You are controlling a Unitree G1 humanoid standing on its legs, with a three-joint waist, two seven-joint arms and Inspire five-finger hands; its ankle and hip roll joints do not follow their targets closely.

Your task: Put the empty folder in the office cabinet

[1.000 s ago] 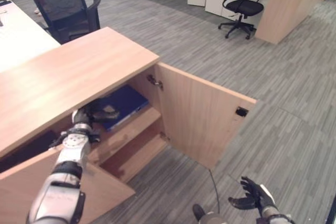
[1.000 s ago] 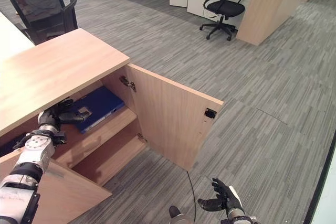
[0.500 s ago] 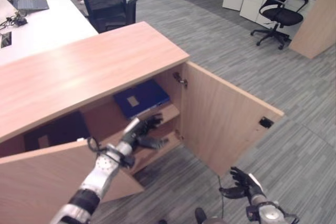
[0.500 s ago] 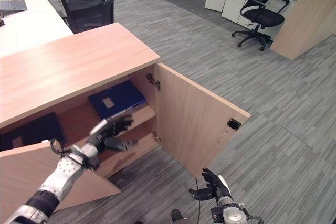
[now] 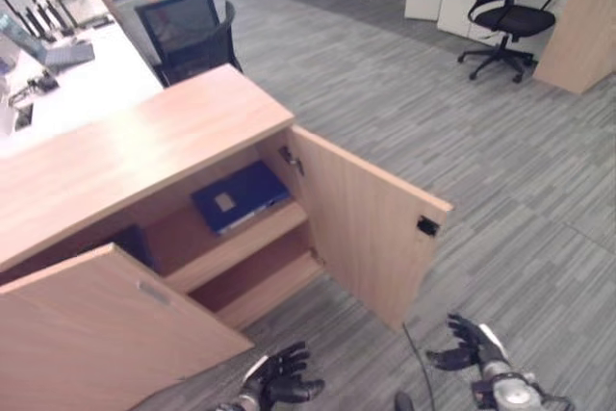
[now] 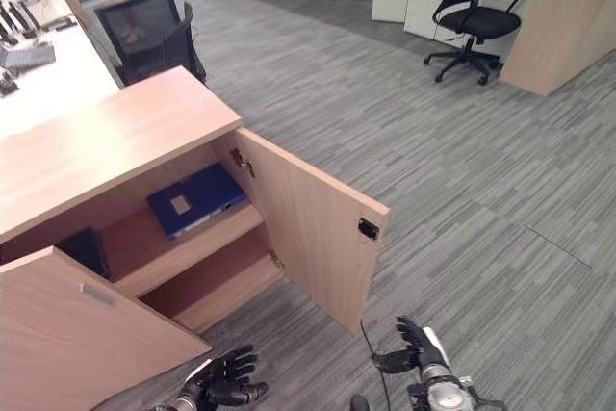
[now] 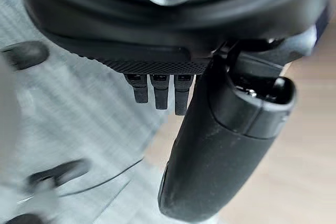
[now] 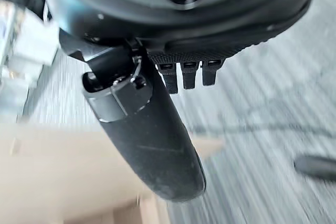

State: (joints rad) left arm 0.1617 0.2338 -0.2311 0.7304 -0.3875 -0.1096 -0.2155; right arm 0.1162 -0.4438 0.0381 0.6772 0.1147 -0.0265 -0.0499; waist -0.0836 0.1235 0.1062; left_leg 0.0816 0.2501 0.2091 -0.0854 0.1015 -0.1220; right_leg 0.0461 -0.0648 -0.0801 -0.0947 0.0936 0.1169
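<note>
The blue folder (image 5: 239, 196) lies flat on the upper shelf of the wooden office cabinet (image 5: 135, 151), label facing up, also seen as the blue folder (image 6: 195, 200). Both cabinet doors stand open: the right door (image 5: 371, 228) swings out toward me, the left door (image 5: 106, 329) leans out in front. My left hand (image 5: 282, 379) hangs low over the carpet in front of the cabinet, fingers relaxed and holding nothing. My right hand (image 5: 467, 349) is low at the lower right, fingers spread and empty. Each wrist view shows its own straight fingers (image 7: 160, 90) (image 8: 189, 72).
A dark binder (image 6: 87, 249) stands in the left compartment of the cabinet. A black chair (image 5: 191, 31) sits behind the cabinet by a white desk (image 5: 67, 84). Another office chair (image 5: 505, 12) stands far right near white drawer units. Grey carpet spreads to the right.
My left hand has drawn out of the cabinet and dropped to the floor area in front, leaving the blue folder on the shelf. The view has pulled back. The right hand has barely moved.
</note>
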